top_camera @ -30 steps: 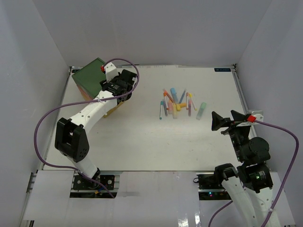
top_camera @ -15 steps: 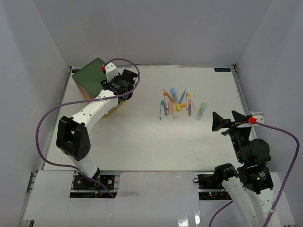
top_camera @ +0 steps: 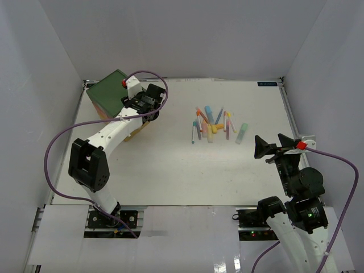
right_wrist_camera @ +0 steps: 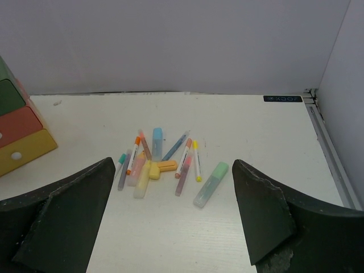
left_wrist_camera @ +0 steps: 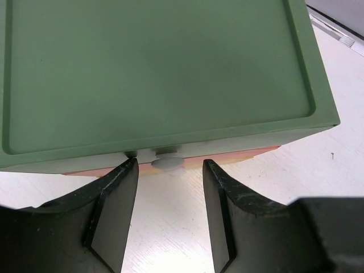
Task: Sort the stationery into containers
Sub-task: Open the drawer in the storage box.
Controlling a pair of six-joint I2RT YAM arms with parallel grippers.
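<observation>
The containers are the drawers of a small chest (top_camera: 111, 91) at the back left, with a green top (left_wrist_camera: 153, 74), an orange-red middle drawer (right_wrist_camera: 20, 124) and a yellow bottom drawer (right_wrist_camera: 25, 149). My left gripper (top_camera: 145, 102) hangs at the chest's front. It is open, its fingers (left_wrist_camera: 116, 193) on either side of the top drawer's white knob (left_wrist_camera: 166, 163) with a gap on each side. The stationery (top_camera: 211, 125) lies in a loose pile mid-table, several pastel pens and markers (right_wrist_camera: 162, 162), with a mint marker (right_wrist_camera: 210, 183) at its right. My right gripper (top_camera: 263, 147) hovers wide open and empty, near and to the right of the pile.
White walls close in the table on the left, back and right. A metal rail (top_camera: 290, 119) runs along the table's right edge. The left arm's purple cable (top_camera: 57, 142) loops over the table's left side.
The left gripper's jaws have narrowed around the knob and the left arm has shifted slightly. The right arm and the stationery have not moved.
</observation>
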